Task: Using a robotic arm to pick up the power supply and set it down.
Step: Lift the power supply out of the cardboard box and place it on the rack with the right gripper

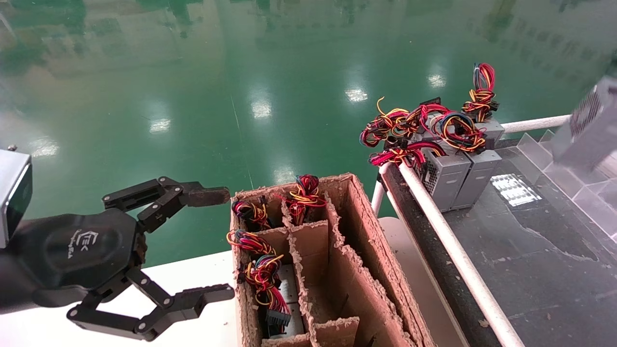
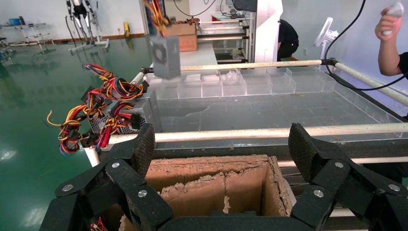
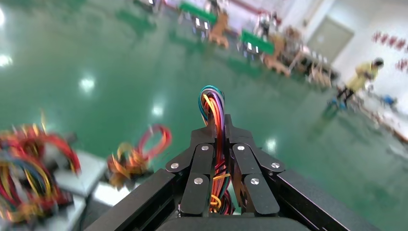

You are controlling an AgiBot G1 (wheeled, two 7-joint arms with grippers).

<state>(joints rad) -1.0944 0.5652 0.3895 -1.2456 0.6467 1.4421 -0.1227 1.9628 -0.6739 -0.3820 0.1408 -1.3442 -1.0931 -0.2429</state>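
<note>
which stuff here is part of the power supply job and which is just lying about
In the job:
- right gripper, shut on the wire bundle
- power supply it holds above the table
- black table

Lying about:
- left gripper, open beside the cardboard box
- three power supplies on the table corner
- clear dividers

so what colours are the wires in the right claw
Red, orange, yellow, blue and purple wires, pinched in the right claw; right wrist view shows them best.
</note>
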